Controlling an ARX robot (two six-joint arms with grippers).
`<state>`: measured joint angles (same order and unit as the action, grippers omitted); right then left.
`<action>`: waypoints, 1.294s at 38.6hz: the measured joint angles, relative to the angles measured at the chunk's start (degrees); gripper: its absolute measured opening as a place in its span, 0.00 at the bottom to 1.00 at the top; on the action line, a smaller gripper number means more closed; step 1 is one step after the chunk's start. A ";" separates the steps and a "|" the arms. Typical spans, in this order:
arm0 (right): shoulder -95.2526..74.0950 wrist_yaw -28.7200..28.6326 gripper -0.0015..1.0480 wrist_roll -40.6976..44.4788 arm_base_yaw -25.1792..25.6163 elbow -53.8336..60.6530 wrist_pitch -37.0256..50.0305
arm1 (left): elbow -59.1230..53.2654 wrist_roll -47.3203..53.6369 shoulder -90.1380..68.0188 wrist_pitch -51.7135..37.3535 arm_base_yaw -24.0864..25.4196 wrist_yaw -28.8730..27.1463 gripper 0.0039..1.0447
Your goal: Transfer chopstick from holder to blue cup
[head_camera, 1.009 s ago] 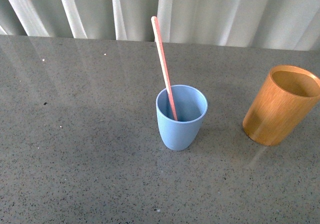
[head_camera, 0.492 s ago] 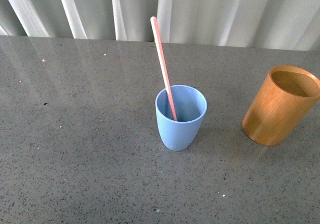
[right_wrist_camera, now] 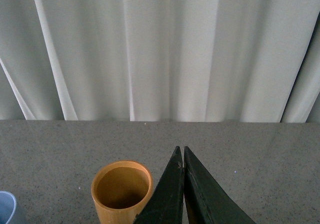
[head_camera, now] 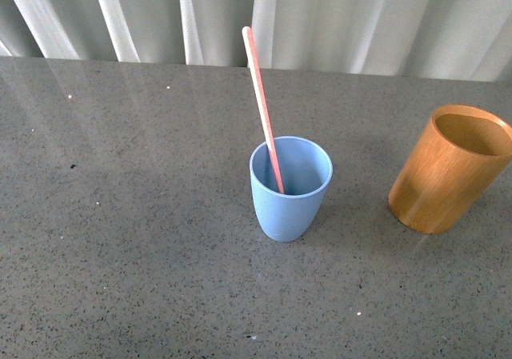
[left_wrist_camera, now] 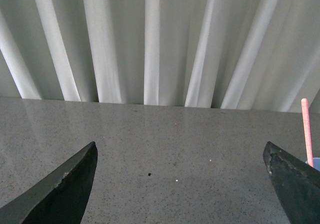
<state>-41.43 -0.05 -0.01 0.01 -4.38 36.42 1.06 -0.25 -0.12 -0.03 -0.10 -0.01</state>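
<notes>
Chopstick [head_camera: 263, 111] leans in the cup [head_camera: 290, 188], holder [head_camera: 448, 169] empty; left gripper [left_wrist_camera: 180, 184] gapes, right gripper [right_wrist_camera: 181, 156] pinched empty, so a bump could topple it.

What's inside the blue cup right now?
The chopstick stands in the blue cup, leaning against its rim. Its lower tip is hidden by the cup's wall.

Closed end effector [right_wrist_camera: 181, 156] (empty), holder [right_wrist_camera: 121, 190] beside

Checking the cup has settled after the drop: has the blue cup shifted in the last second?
No. The blue cup sits at the same spot relative to the holder, with the chopstick leaning the same way.
</notes>
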 joint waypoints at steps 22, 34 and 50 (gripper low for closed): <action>15.02 -0.02 0.01 0.00 0.00 3.06 -10.08 | 0.00 0.00 0.00 0.00 0.00 -0.02 0.94; 22.36 0.00 0.01 0.00 0.00 3.08 -17.18 | 0.00 0.00 0.00 0.00 0.00 0.00 0.94; 29.31 0.00 0.01 -0.02 0.00 3.08 -24.11 | 0.00 0.00 0.00 0.00 0.00 0.00 0.94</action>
<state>-12.12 -0.05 -0.03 0.01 -1.30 12.32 1.06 -0.25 -0.12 -0.03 -0.10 -0.01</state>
